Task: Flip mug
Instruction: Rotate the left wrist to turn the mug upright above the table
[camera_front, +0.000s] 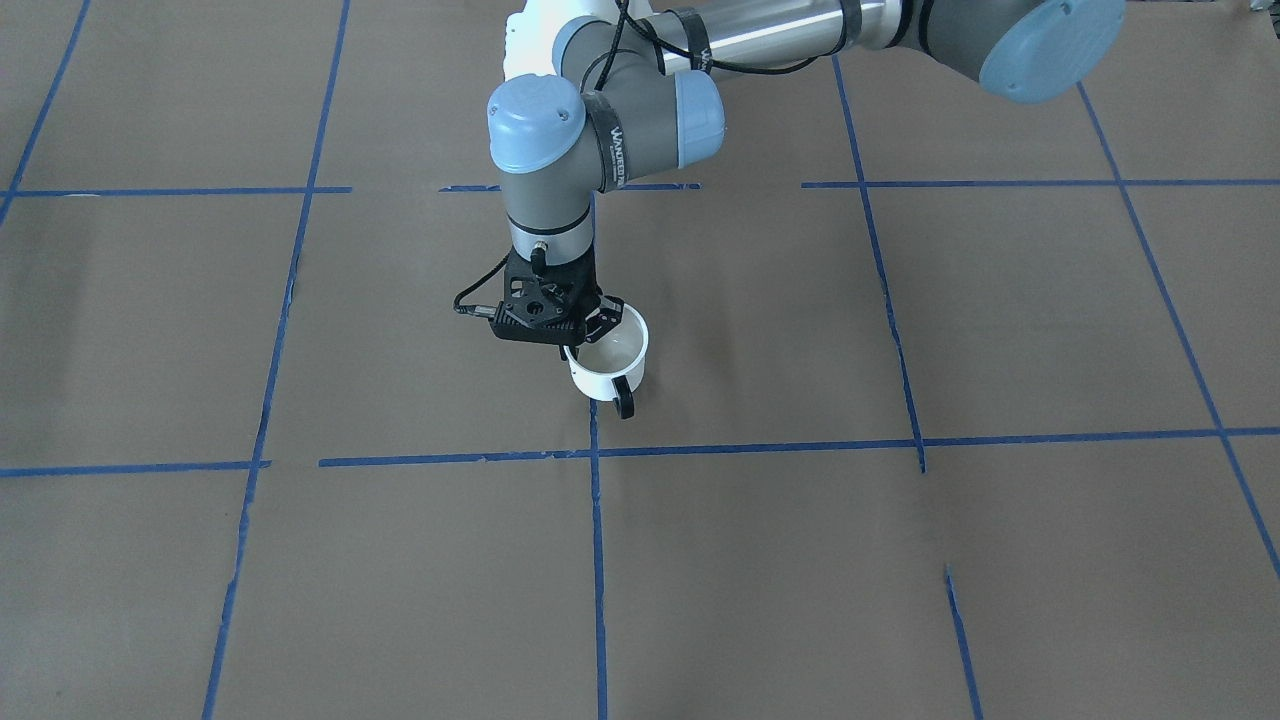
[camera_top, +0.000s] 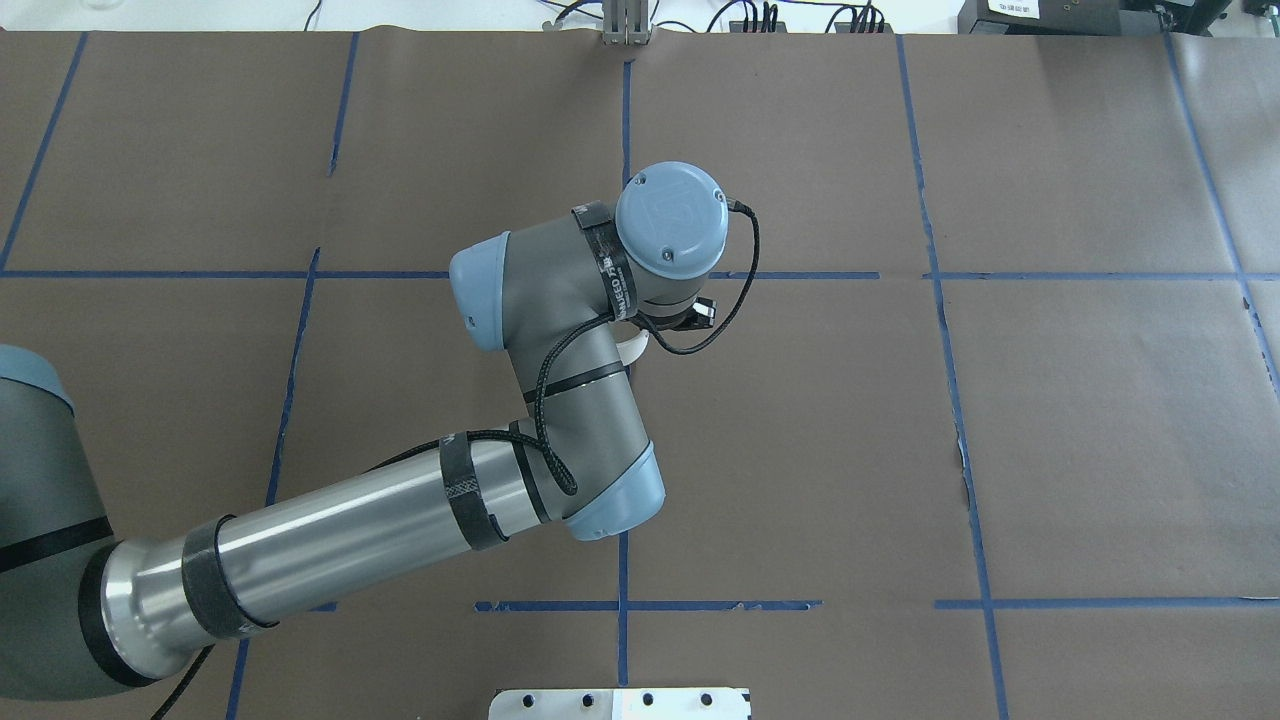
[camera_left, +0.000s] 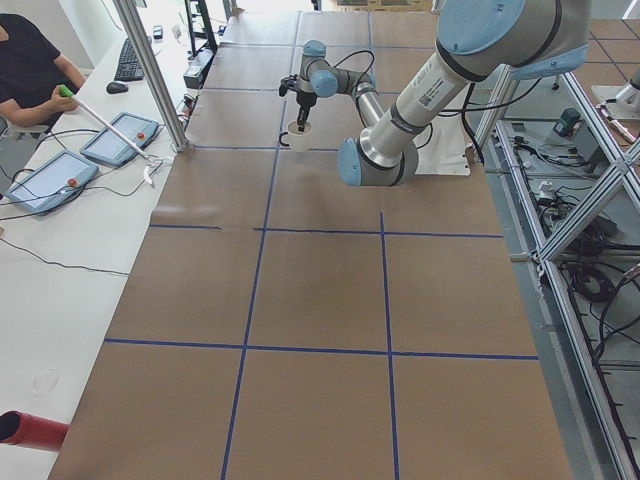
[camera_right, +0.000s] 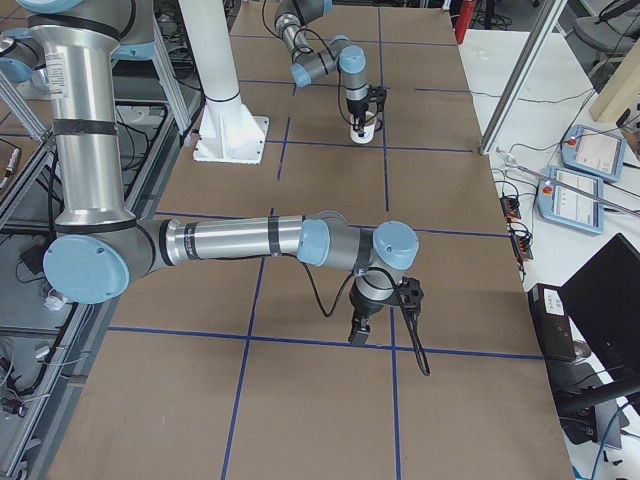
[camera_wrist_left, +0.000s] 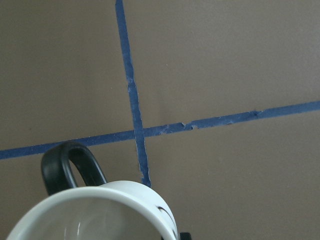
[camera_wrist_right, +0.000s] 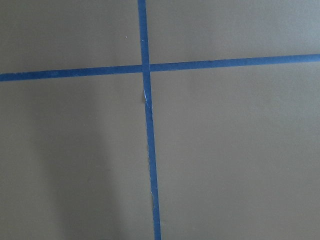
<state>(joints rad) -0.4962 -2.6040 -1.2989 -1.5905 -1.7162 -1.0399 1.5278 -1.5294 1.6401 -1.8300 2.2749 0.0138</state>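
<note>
Mug (camera_front: 606, 379), glossy white, black loop handle (camera_front: 625, 400)

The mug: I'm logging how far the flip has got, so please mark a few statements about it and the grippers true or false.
The mug has its opening facing up. True.
Its handle is white. False: it is black.
The left gripper is at the mug's rim. True.
The right gripper is beside the mug. False: it is far from the mug, further along the table.
</note>
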